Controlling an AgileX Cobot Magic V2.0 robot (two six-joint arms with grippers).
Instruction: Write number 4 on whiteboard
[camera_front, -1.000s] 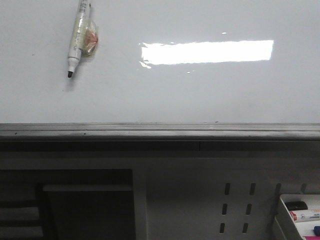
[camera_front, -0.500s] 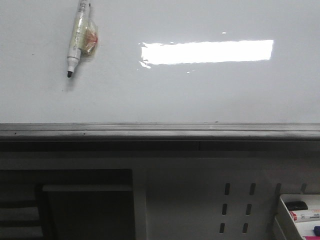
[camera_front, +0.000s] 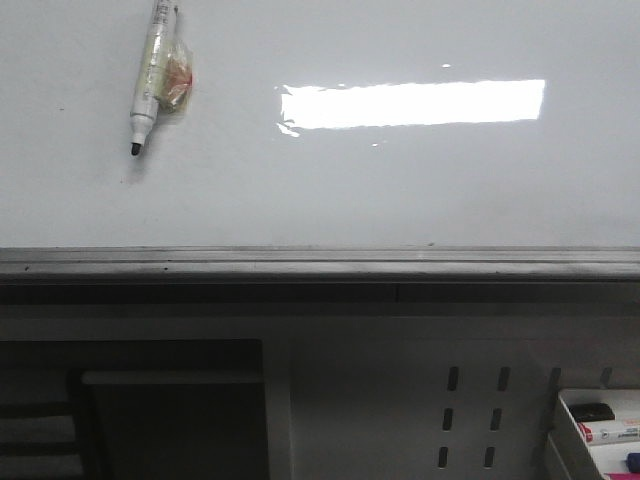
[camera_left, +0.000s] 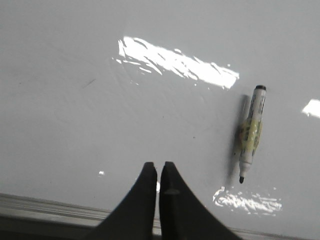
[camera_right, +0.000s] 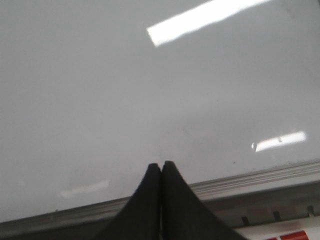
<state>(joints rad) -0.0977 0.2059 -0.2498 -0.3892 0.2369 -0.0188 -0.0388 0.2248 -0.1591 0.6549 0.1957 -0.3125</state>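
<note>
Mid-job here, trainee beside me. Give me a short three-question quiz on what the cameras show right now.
1. True or false: a number 4 is already drawn on the large glossy white whiteboard.
2. How do the black left gripper and black right gripper stand? A) both open B) both shut and empty C) left shut on the marker
3. Which end of the white black-tipped marker points toward the grey metal edge rail in the front view?

Key: 1 false, no stroke shows. 2 B. 3 the black tip.
</note>
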